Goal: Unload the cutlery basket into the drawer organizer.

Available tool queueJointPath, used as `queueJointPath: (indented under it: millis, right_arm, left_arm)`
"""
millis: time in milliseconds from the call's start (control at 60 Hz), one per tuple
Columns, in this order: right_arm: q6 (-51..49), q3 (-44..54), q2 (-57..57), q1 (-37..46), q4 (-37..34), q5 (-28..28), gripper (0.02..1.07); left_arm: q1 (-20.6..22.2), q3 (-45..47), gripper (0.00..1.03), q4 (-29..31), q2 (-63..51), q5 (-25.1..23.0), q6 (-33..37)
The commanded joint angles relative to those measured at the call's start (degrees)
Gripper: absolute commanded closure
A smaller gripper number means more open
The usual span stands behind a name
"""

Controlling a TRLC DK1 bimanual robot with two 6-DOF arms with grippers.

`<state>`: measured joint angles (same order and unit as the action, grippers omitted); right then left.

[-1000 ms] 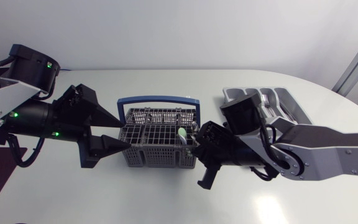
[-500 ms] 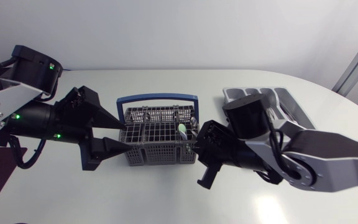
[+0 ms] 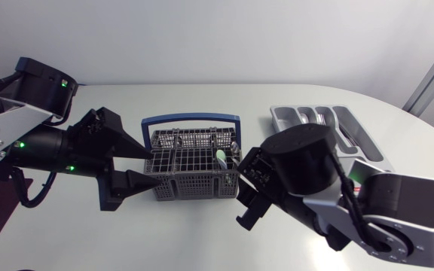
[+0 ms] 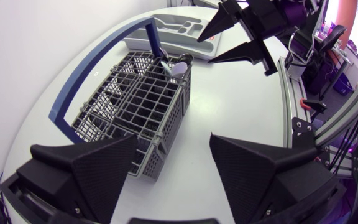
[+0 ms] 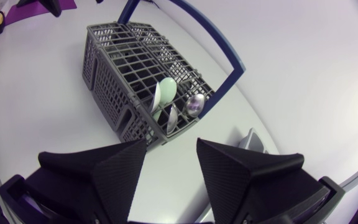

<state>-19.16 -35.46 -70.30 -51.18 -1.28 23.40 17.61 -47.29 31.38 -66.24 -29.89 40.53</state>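
Spoons of shiny metal stand in the blue-handled grey wire basket. My left gripper is spread wide at its 9 o'clock. My right gripper is spread at 4 o'clock.

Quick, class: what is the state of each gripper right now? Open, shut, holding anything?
Left gripper: open, holding nothing, at one end of the cutlery basket.
Right gripper: open, holding nothing, at the other end.

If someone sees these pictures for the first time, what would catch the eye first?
Probably the grey cutlery basket with its blue handle, in the middle of the table, a few spoons standing in the end nearest the right gripper. The open left gripper faces its other end. The grey drawer organizer lies farther off, beyond the right arm.
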Motion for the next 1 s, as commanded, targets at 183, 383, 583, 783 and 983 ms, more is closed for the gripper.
queueJointPath:
  millis: [183, 383, 583, 783, 983]
  right_arm:
    - [2.6, -2.9, -4.7, -2.8, 2.9, 5.8, 0.34]
    - [2.5, -4.0, -8.2, -2.7, 4.9, 7.2, 0.32]
    - [1.9, -4.7, -10.6, -2.8, 8.0, 8.9, 0.71]
    - [1.7, -5.1, -12.1, -2.7, 8.2, 9.3, 0.99]
    - [1.2, -5.7, -11.3, -2.8, 6.9, 9.2, 1.01]
  left_arm:
    - [0.3, 1.5, 0.23, -0.3, 2.0, 0.1, -0.8]
    - [0.4, 1.7, 0.23, -0.3, 2.3, 0.1, -1.0]
    - [0.6, 1.6, 0.23, -0.3, 2.3, 0.3, -1.1]
    - [0.6, 1.5, 0.23, -0.3, 2.0, 0.4, -1.1]
    - [0.8, 1.1, 0.23, -0.4, 1.7, 0.8, -1.1]
